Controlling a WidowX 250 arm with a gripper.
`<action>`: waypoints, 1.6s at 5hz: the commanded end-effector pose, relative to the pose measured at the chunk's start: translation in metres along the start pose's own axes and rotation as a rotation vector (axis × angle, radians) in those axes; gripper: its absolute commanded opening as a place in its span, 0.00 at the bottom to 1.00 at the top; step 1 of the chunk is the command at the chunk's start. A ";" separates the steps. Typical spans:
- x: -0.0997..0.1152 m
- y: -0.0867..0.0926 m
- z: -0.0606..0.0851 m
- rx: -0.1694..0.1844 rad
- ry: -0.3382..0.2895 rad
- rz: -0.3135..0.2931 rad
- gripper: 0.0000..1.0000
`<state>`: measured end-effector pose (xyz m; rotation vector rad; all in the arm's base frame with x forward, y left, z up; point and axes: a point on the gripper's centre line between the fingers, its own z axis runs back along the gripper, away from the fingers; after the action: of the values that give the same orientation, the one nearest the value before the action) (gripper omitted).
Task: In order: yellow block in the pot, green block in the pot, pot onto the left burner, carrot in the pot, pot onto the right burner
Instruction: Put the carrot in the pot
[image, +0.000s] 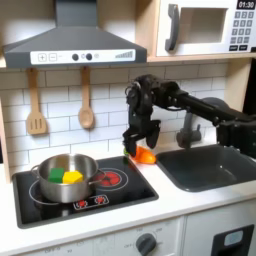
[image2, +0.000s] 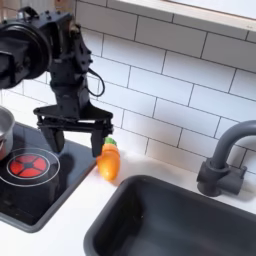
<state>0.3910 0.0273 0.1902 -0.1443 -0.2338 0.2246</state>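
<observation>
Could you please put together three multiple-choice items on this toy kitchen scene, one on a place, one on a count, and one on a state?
1. Where does the carrot lie?
A. on the counter between the cooktop and the sink
B. inside the pot
C. in the sink basin

2. How many blocks are in the pot?
A. none
B. one
C. two

3. How does the gripper stand?
A. shut on the carrot
B. open, holding nothing
C. shut on the pot's rim

Answers:
1 A, the carrot rests on the white counter beside the sink in both exterior views.
2 C, the yellow block and the green block both show inside the pot in the first exterior view.
3 B, the second exterior view shows the fingers spread apart with nothing between them.
</observation>
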 end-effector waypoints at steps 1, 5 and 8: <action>0.007 -0.011 -0.003 -0.018 -0.027 0.080 1.00; 0.017 -0.013 -0.038 0.062 -0.002 0.092 1.00; 0.023 -0.014 -0.046 0.058 -0.010 0.100 1.00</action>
<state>0.4262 0.0155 0.1538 -0.0926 -0.2340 0.3260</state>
